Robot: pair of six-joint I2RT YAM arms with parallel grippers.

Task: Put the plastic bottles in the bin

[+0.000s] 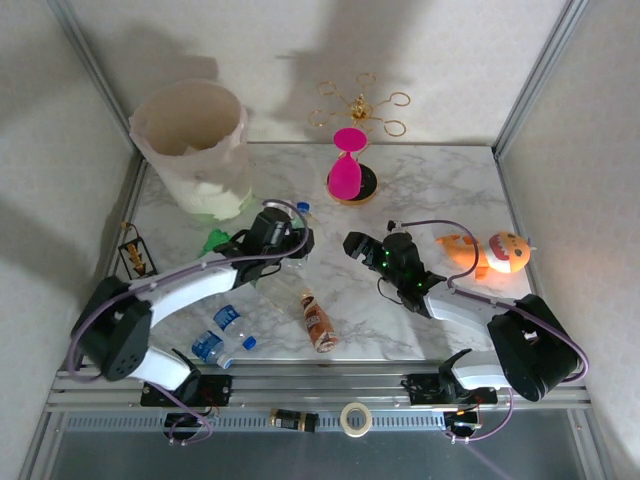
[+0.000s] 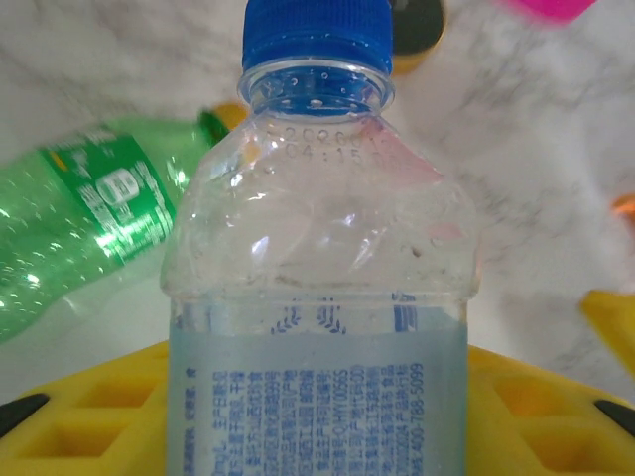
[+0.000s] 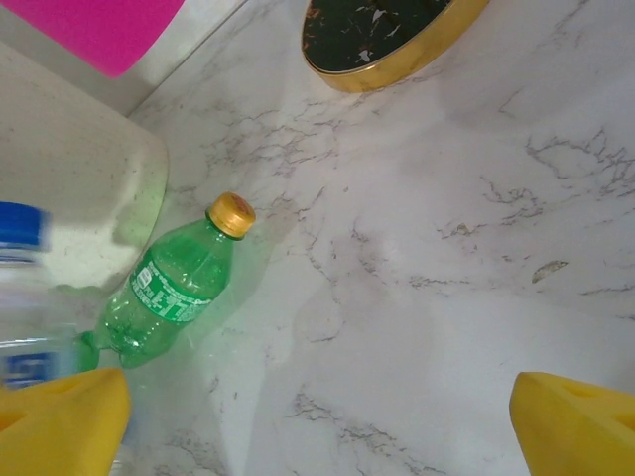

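White marble bench [image 1: 440,190], seen from above. Nearest, two clear blue-capped bottles [image 1: 212,346] and a brown bottle [image 1: 318,322] lie flat. Mid-bench, the left fingers [image 2: 99,416] clamp a third clear bottle [image 2: 317,297]. The right fingers [image 3: 575,426] gape wide, holding nothing. A green bottle [image 3: 179,283] lies by the cream bin [image 1: 185,175], which stands upright at far left.

Clear bottle [image 2: 317,297] cut off by the lower edge in the left wrist view, label print too fine to read, green bottle [image 2: 89,218] cropped at the left, pink object [image 2: 556,8] a blurred sliver at the top, from overhead the left hand [image 1: 285,248] covering most of the clear bottle.
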